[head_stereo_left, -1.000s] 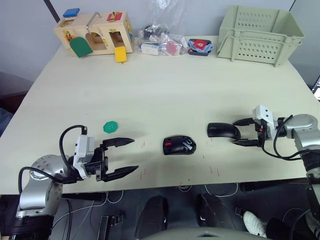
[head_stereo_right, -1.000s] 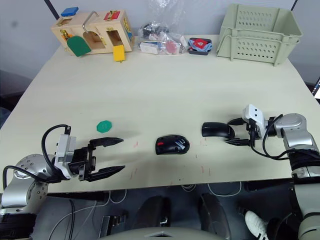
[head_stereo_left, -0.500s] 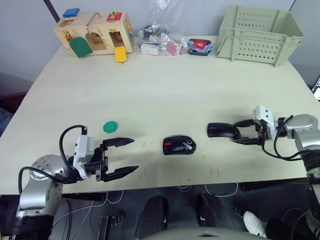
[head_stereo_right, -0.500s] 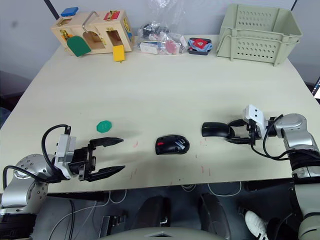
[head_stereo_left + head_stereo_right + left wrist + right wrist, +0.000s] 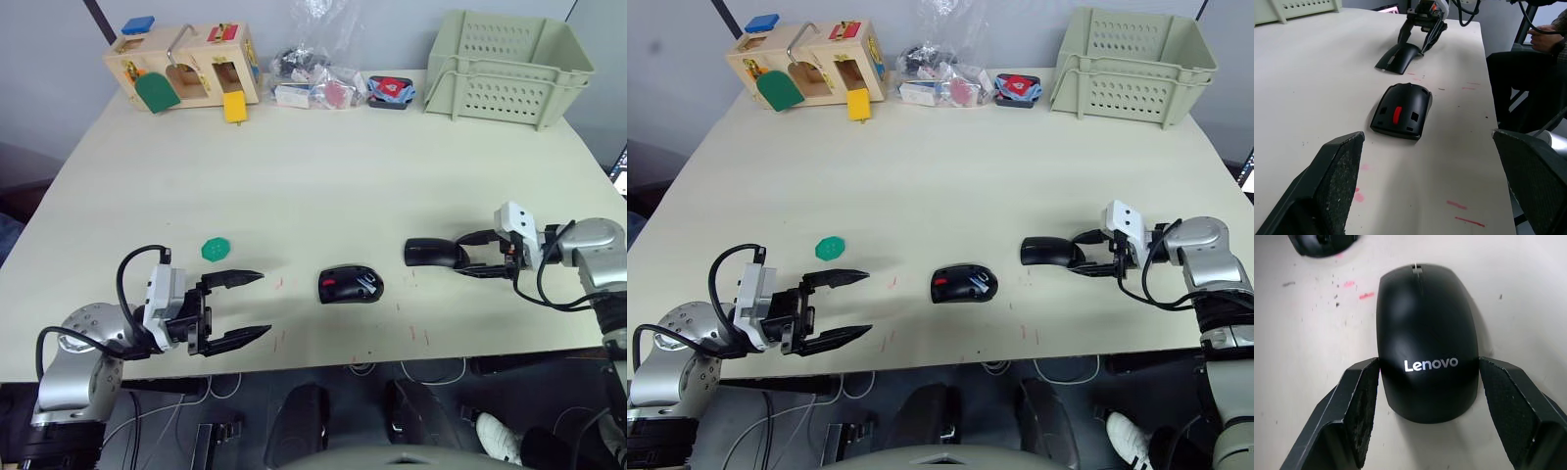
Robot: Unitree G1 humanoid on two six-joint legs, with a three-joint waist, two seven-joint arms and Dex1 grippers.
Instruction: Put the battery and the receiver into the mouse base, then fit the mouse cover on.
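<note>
Fingers of my right gripper (image 5: 1422,396) straddle the mouse cover (image 5: 1426,340), gripping it; left gripper (image 5: 235,308) wide.

Both arms: rounded silver-grey metal housings, black cables looping to the wrists. White block behind each gripper. Left gripper (image 5: 240,308) and right gripper (image 5: 482,257): black tapered fingers (image 5: 1360,404) with textured pads.

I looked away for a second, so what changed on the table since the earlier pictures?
The right hand has closed in around the near end of the mouse cover, its fingers now clamping it. The cover itself barely shifted. The left hand stayed open and idle, and the mouse base did not move.
</note>
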